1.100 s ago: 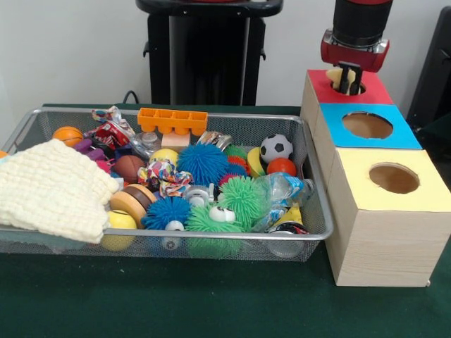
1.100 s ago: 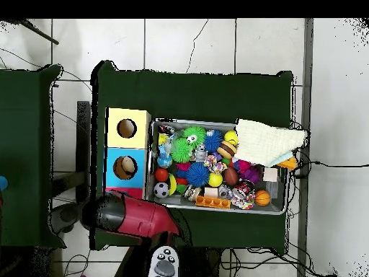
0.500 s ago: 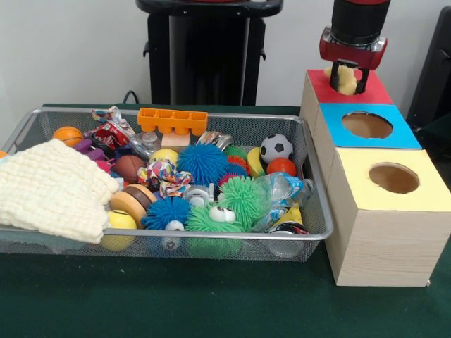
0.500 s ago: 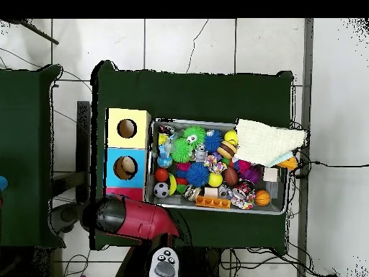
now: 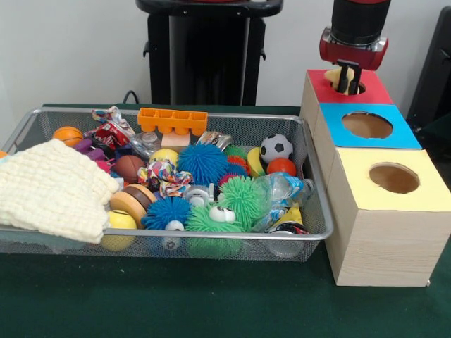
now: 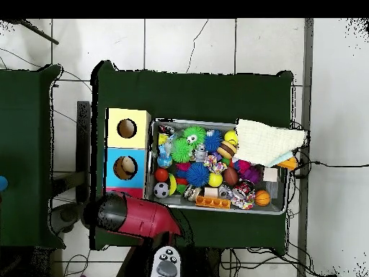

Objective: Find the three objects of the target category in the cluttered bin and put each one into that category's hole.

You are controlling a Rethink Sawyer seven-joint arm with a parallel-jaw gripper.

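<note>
Gripper (image 5: 347, 79) hangs over the red box (image 5: 373, 90) at the far end of the box row, closed in front of a pale yellow object (image 5: 334, 74) at the mouth of its hole, probably to drop it there. The bin (image 5: 310, 184) stands beside, full of toys.

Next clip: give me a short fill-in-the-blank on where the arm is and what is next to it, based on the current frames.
1. The pincer sits over the hole in the ____ box top.
2. Behind its closed fingers is a pale ____ object.
3. The box nearest the camera in the front view has a ____ top.
4. The cream cloth lies at the wire bin's ____ end in the front view.

Missing words: red; yellow; yellow; left
</note>
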